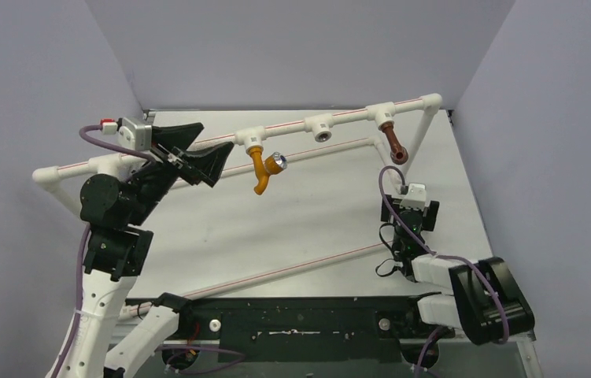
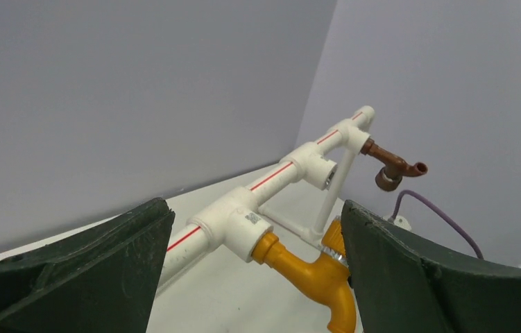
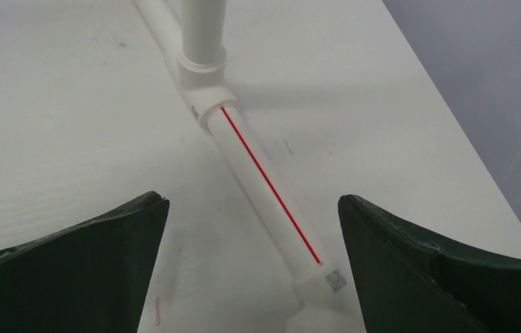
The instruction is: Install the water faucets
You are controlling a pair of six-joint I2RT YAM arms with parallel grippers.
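The orange-yellow faucet (image 1: 260,169) hangs from the middle T-socket (image 1: 251,139) of the white pipe rail, spout down, silver knob (image 1: 278,163) to its right. The dark red-brown faucet (image 1: 393,142) sits in the right T-socket (image 1: 385,115). My left gripper (image 1: 217,136) is open near the rail just left of the orange faucet. In the left wrist view my left gripper (image 2: 254,211) frames that socket (image 2: 240,225) and the orange faucet (image 2: 306,267), whose knob side is partly hidden by the right finger (image 2: 424,277). The brown faucet (image 2: 390,165) shows further along. My right gripper (image 1: 410,216) is open and empty over the table.
The T-socket (image 1: 322,128) between the two faucets holds nothing; it also shows in the left wrist view (image 2: 320,168). The right gripper (image 3: 252,205) looks down on a floor pipe (image 3: 264,177) with a red stripe and an upright post (image 3: 202,28). Grey walls enclose the table (image 1: 315,228).
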